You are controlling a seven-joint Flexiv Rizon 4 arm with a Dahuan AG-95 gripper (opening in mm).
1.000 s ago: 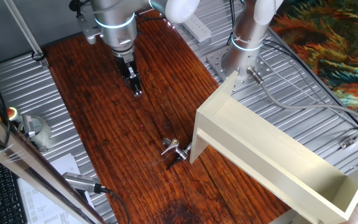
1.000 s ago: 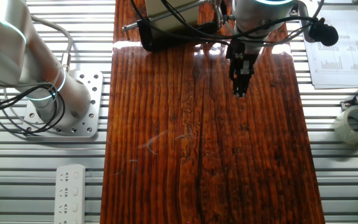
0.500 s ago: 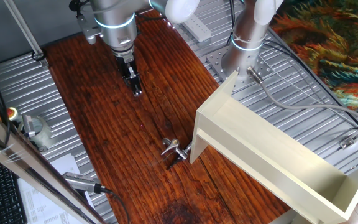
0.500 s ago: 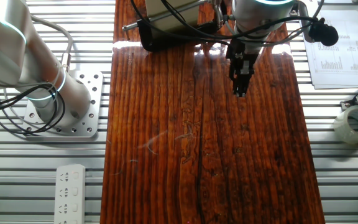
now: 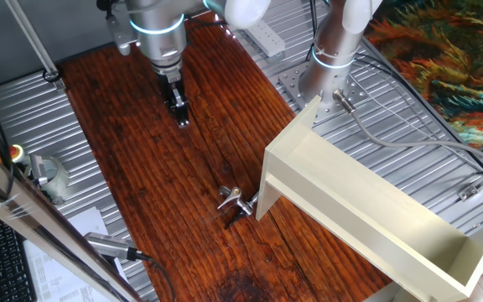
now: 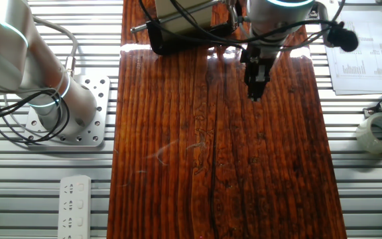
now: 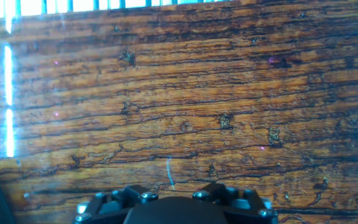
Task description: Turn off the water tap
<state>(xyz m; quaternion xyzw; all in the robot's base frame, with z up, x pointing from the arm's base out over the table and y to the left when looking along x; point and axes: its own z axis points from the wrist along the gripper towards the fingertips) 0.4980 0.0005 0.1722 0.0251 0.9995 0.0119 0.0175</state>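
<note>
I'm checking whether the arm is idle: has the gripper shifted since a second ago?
Yes, slightly. The gripper has edged up the image, away from the water tap on the wooden board; in the other fixed view it rose similarly.

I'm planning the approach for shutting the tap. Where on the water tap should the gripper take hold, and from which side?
Probably the short lever handle of the water tap, taken from above: it juts free toward the open wood, while the cream box blocks the other side. The gripper hangs well away from it.

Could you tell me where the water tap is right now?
In one fixed view, the water tap sits on the wooden table, touching the cream box corner.
</note>
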